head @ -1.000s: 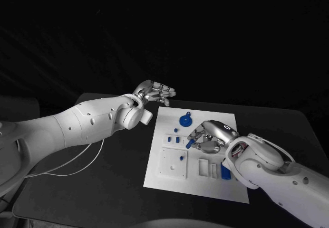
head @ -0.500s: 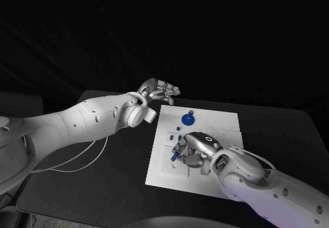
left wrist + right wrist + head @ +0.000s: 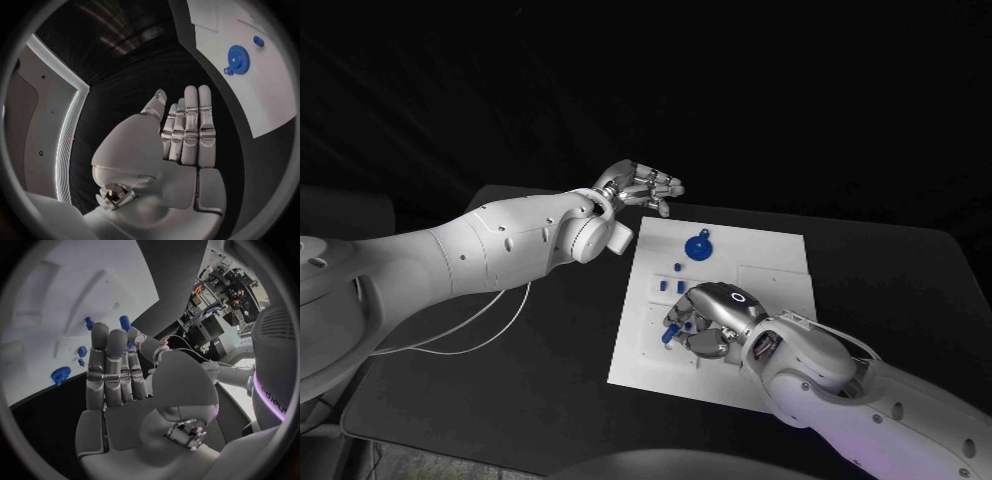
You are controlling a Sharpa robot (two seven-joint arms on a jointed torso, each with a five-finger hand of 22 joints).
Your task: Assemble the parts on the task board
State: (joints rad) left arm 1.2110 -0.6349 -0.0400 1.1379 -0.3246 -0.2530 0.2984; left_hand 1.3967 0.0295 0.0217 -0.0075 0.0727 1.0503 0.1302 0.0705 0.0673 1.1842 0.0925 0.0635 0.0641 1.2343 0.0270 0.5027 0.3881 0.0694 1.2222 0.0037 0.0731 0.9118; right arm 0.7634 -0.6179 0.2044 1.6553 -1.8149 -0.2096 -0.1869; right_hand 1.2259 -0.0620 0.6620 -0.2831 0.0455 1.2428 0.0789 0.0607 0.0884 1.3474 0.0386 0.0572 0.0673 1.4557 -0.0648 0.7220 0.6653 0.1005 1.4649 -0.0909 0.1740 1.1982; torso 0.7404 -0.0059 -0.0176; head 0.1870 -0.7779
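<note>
Right hand (image 3: 708,318) is pinching a small blue part (image 3: 672,331) over the task board (image 3: 776,262) near side, likely light, rigid, slippery, best held by its sides; left hand (image 3: 642,188) is hovering open.

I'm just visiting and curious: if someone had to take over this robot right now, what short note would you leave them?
Left hand: holds nothing, fingers straight, hovering off the white board's far left corner.
Right hand: low over the board's middle, pinching a small blue piece.
On the board: a blue gear near the far edge, small blue pieces below it.
Done: one piece picked up.
Left: seat it, then the rest.
</note>
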